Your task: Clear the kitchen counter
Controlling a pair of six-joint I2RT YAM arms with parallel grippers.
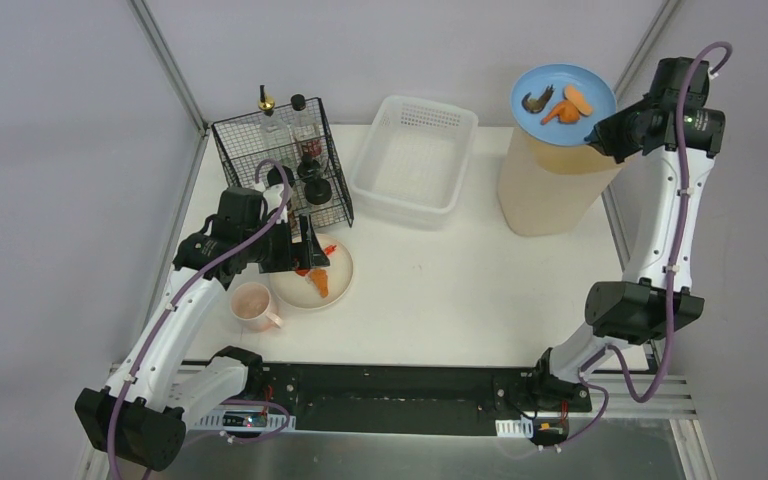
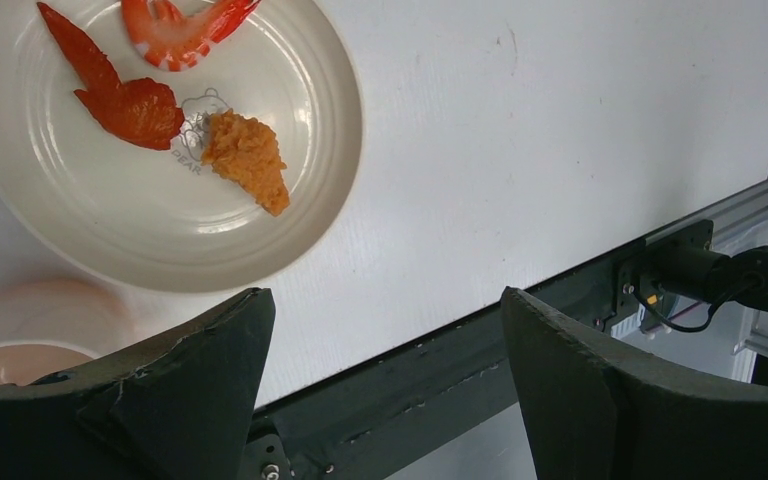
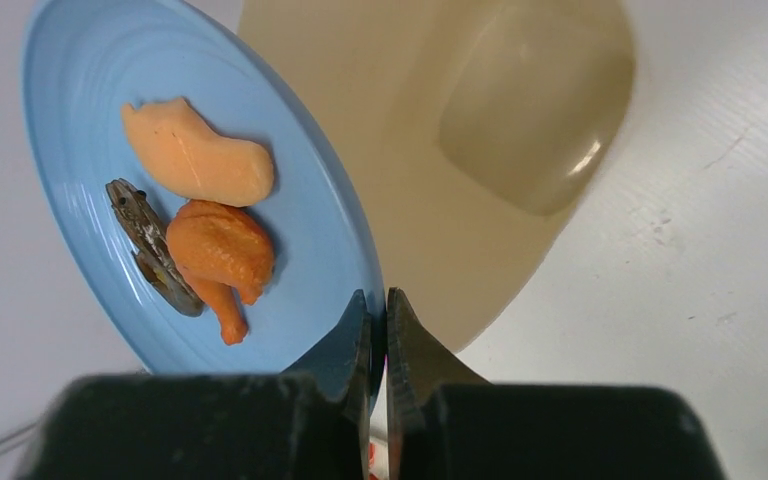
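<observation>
The white kitchen counter carries a cream plate with a shrimp, a red piece and a fried piece on it. A pink mug stands at its near left. My left gripper hangs open and empty over the plate. My right gripper is shut on the rim of a blue plate, held over the open tan bin. The blue plate is tilted and holds a fried drumstick, a pale orange piece and a dark piece.
A black wire rack with bottles stands at the back left, right behind my left arm. A white perforated basket sits at the back middle, beside the tan bin. A black rail runs along the near edge.
</observation>
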